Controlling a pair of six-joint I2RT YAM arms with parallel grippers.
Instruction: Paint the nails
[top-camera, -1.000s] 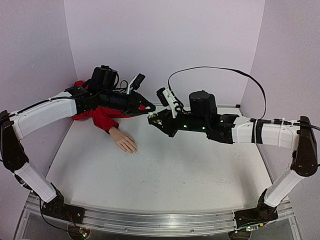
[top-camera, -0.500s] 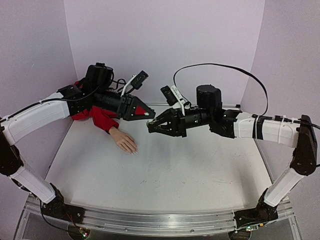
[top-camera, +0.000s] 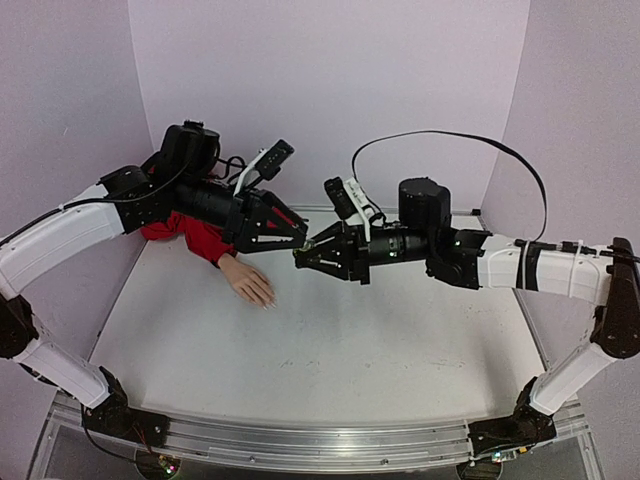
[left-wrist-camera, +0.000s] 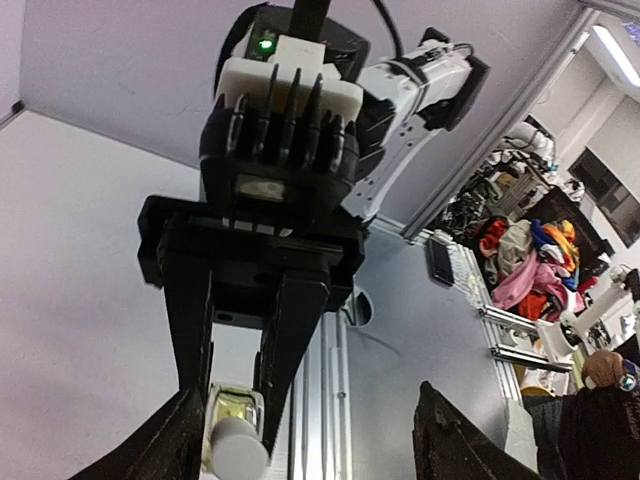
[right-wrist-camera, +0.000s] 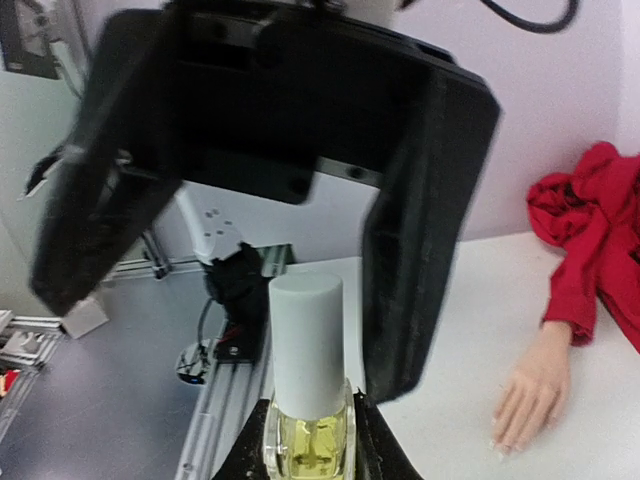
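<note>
A small bottle (right-wrist-camera: 307, 425) of yellowish liquid with a white cap (right-wrist-camera: 307, 335) sits upright in my right gripper (right-wrist-camera: 308, 452), which is shut on its glass body. My left gripper (top-camera: 292, 238) meets it in mid-air above the table, and its black fingers (right-wrist-camera: 415, 240) stand open on either side of the cap. In the left wrist view the bottle (left-wrist-camera: 233, 440) shows between the right gripper's fingers, close to my left gripper (left-wrist-camera: 310, 450). The pale mannequin hand (top-camera: 250, 284) lies palm down with its red sleeve (top-camera: 200, 236). Its nails (right-wrist-camera: 498, 446) are tiny at the fingertips.
The white table (top-camera: 340, 340) ends at a metal rail (top-camera: 300, 442) on the near side. Lilac walls close in the back and both sides. The red sleeve bunches in the far left corner. A black cable (top-camera: 450, 140) loops over the right arm.
My left gripper was shut at the bottle's cap and has now opened its jaws. Both arms have drawn slightly apart and the right wrist has turned.
</note>
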